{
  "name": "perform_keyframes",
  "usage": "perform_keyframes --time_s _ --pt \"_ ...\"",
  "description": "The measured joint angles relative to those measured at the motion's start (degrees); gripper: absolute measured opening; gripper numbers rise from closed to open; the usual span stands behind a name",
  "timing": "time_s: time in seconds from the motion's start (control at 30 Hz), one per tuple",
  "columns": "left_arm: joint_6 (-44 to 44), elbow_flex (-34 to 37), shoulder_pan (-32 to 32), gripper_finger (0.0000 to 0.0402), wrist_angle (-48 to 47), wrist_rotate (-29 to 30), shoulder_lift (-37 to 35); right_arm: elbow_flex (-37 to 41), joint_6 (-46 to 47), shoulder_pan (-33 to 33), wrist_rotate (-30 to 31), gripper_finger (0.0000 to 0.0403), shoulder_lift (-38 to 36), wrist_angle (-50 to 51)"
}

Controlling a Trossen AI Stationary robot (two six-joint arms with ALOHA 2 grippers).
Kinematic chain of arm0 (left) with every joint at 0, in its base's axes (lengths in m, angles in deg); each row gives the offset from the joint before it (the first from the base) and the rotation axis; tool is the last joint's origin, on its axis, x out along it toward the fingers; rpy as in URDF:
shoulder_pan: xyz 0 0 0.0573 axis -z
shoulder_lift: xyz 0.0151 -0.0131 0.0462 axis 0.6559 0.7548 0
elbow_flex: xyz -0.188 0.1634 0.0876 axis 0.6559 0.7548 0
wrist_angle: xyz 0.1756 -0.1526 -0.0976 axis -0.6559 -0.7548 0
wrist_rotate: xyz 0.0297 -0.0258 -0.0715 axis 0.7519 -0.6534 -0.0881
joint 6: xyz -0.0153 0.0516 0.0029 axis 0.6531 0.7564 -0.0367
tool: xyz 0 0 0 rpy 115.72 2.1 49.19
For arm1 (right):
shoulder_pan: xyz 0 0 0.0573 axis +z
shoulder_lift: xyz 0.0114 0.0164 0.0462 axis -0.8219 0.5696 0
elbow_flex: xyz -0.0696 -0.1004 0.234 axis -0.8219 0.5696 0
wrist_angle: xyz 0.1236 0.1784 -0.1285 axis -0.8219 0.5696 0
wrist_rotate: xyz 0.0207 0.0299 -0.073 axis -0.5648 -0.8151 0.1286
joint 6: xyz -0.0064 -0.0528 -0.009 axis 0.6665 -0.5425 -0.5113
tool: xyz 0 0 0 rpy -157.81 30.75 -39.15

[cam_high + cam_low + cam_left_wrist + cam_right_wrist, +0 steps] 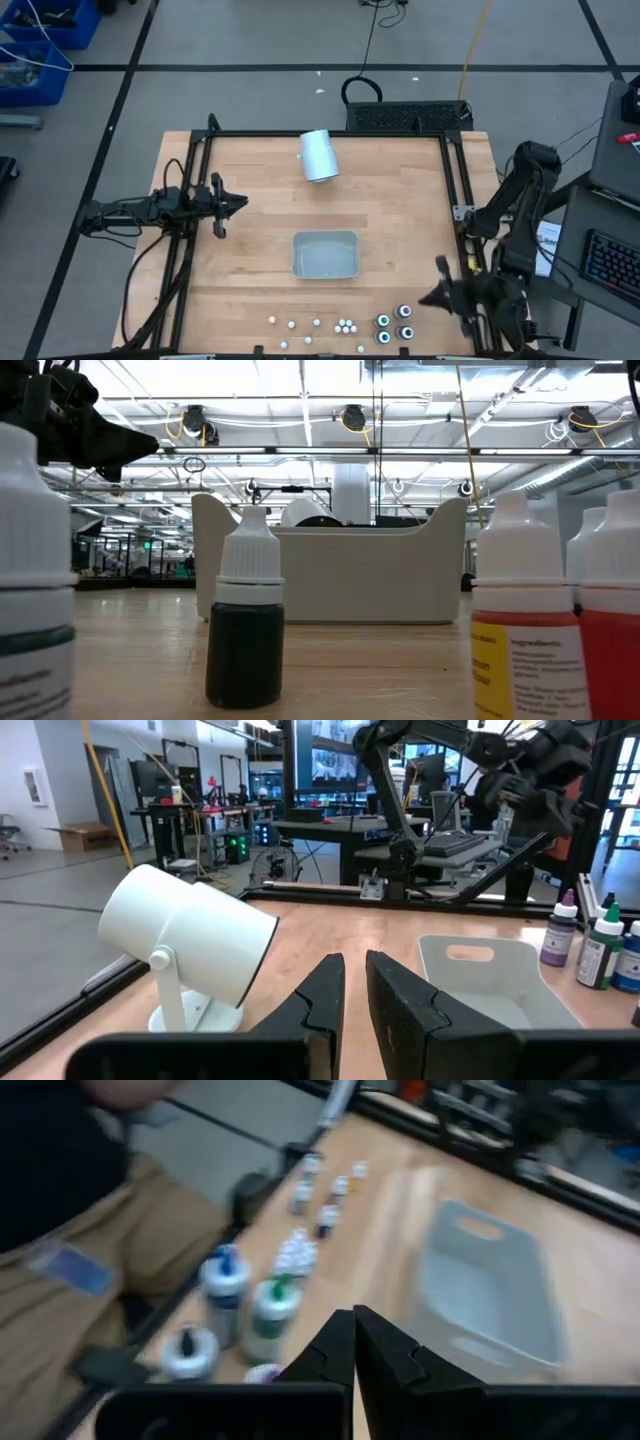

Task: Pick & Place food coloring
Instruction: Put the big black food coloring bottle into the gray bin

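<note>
Hovering over the desk's (400,220) left side, the left gripper (238,204) holds nothing; in its wrist view its fingers (325,995) stand only a narrow slit apart. Ahead of it, near the far edge, one pale cylinder (319,156) lies tilted on a small stand. One grey tray (325,255) sits at the middle of the desk.

Along the near edge stand the food coloring bottles (345,326). From above, about ten small white caps can be counted, scattered from left of the tray to a tight cluster of about five below it, though a few are too small to be sure of. Just right of the cluster stand four larger bottles (395,327) with ringed tops, two by two. At desk height, a dark bottle (245,622) with a white cap shows in front of the tray, and a yellow and red one (520,615) to its right carries the word "Ingredients"; the finer print is unreadable.

Right of the four larger bottles, the right gripper (432,297) hangs closed and empty.
</note>
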Motion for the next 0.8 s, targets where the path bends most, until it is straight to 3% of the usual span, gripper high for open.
perform_keyframes --time_s 0.2,0.47,0.6,0.8 --pt "1.5 0.0 0.02 0.0051 1.46 0.24 -0.01 1.98 -6.23 2.06 -0.01 0.0 4.63 -14.84" --pt "2.54 -0.02 0.02 0.0051 1.52 0.49 -0.02 2.06 -7.85 2.02 2.38 0.0005 10.71 -26.16" --pt "3.93 -0.02 0.01 0.0051 1.75 0.52 -0.02 2.06 -7.54 1.61 3.21 0.0032 13.89 -28.16" --pt "4.55 -0.02 0.0 0.0051 1.77 0.51 -0.02 2.06 -7.91 1.61 3.22 0.0103 17.94 -31.9"
